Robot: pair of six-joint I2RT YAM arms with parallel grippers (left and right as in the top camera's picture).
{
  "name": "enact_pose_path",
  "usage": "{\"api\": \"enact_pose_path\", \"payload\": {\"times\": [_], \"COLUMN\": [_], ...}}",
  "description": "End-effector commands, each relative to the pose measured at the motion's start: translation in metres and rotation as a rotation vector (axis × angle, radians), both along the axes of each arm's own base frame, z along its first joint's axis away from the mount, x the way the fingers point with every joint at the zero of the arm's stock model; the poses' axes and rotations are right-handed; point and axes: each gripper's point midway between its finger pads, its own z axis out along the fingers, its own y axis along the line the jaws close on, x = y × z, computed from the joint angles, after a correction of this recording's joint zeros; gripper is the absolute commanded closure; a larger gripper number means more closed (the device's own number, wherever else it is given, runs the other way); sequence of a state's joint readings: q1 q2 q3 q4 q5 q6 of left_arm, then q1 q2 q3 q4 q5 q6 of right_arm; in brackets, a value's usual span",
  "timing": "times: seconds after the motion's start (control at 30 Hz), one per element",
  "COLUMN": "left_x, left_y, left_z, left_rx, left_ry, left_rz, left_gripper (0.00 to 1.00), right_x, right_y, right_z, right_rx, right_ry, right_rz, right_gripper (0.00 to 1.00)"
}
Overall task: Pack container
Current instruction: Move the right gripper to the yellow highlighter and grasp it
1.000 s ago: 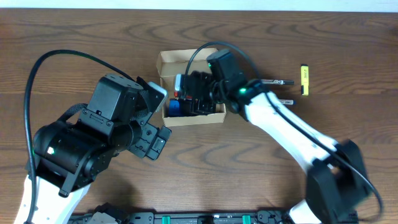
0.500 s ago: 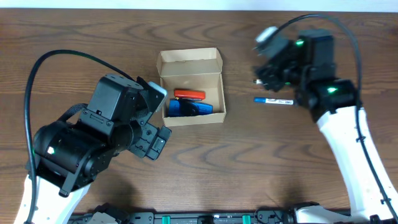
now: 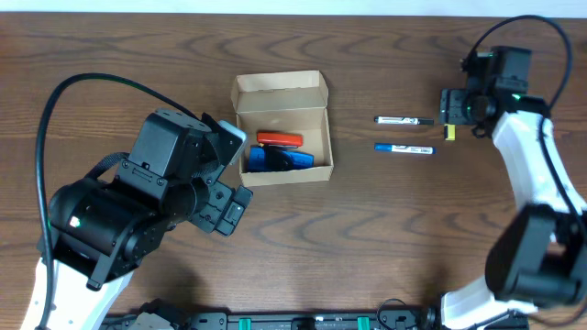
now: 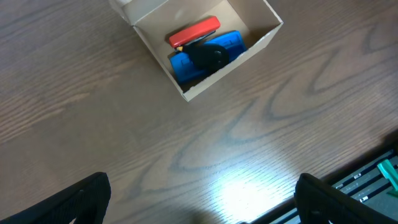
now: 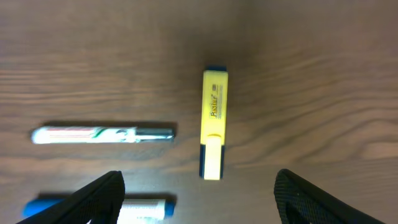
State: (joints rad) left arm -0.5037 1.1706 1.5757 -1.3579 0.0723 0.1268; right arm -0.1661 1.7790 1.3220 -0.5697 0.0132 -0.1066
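Sitting open near the middle of the bench (image 3: 138, 55), the box (image 3: 280, 82) has its flap folded back. It already holds a red item (image 3: 278, 139) and a blue one (image 3: 266, 161) with something black (image 4: 208, 56) lying on it. The left gripper (image 4: 199, 199) hangs over bare wood beside the box, jaws wide and empty. Well to the right lie two markers, one dark-tipped (image 3: 404, 120) and one blue (image 3: 404, 148). Just beyond them is a yellow highlighter (image 5: 212, 124), and the right gripper (image 5: 198, 180) hovers above it, jaws spread to either side and gripping nothing.

The likely next step is picking up the highlighter. An off-centre descent could land a finger on the smooth barrel and make it skid or spin on the wood. The finger on the markers' side has little room, so it could knock the dark-tipped marker. Nothing holds the box, so a bump while loading may slide it. With the box already partly filled, a pen laid across the pile could ride above the rim and block the flap.

The overhead view hides most of the highlighter under the right gripper, while the right wrist shows all of it but not the box. The left wrist shows the black item clearly, and only the overhead shows how far the pens lie from the box.
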Motion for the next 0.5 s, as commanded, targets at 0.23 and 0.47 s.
{"api": "enact_pose_path", "payload": {"times": [0.23, 0.47], "left_x": [0.0, 0.0], "left_y": [0.001, 0.001], "left_z": [-0.002, -0.002], "left_rx": [-0.006, -0.006], "left_ry": [0.012, 0.012], "left_rz": [0.013, 0.013], "left_gripper": [0.05, 0.05], "right_x": [0.01, 0.006], "right_y": [-0.02, -0.025], "right_z": [-0.09, -0.117], "right_rx": [0.059, 0.064], "right_ry": [0.107, 0.15], "right_rz": [-0.183, -0.196], "right_gripper": [0.22, 0.28]}}
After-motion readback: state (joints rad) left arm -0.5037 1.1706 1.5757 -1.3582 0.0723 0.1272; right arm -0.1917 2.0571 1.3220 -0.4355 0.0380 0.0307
